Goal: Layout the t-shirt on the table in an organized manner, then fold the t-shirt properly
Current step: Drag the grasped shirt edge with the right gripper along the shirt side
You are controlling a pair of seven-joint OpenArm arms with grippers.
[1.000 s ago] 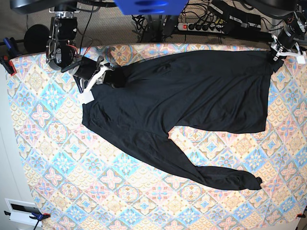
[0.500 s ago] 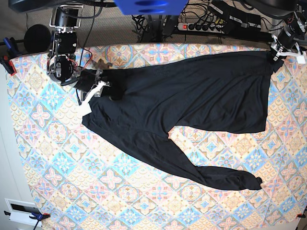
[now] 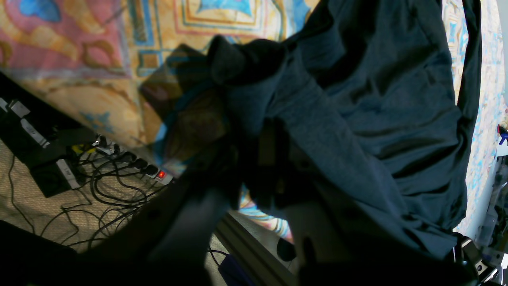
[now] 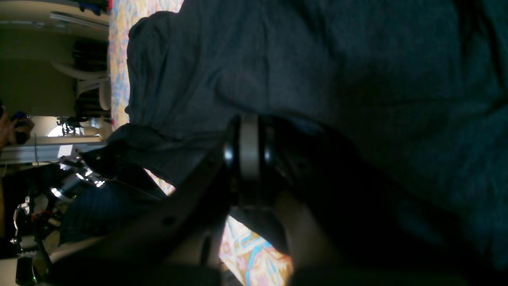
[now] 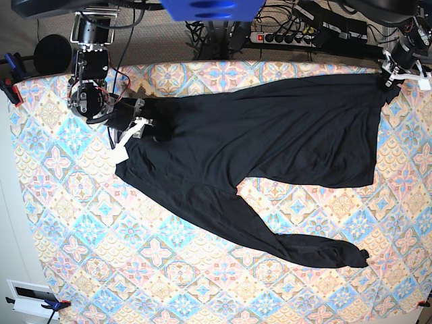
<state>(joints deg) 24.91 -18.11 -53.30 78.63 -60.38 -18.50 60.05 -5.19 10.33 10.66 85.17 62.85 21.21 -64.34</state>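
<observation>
Both pincers have cloth at the far corners of the t-shirt (image 5: 270, 135). Left gripper (image 5: 390, 75) is nipped nearly closed on a bunched corner of the hem at the table's far edge; the left wrist view shows the black fabric gathered and pinched between its jaws. Right gripper (image 5: 145, 125) sits at the shoulder end of the garment with dark fabric draped over it, but in the right wrist view the fingertips are lost in shadow, so I cannot tell whether its jaws are closed on the cloth or parting from it.

Between them the shirt's body lies spread across the upper half of the table (image 5: 67, 223), fairly flat, with one long sleeve (image 5: 283, 239) trailing diagonally toward the near edge. The second sleeve is not visible and is probably bunched beneath the right gripper.

My judgement is that layout is unfinished. To do it well, the arms should keep gentle, even tension across the body, lower the fabric rather than drop it so the thin cloth does not crumple, then straighten the stray sleeve square to the body before folding.

Beyond the table's far edge, a power strip (image 5: 283, 35) and cables lie on the floor.
</observation>
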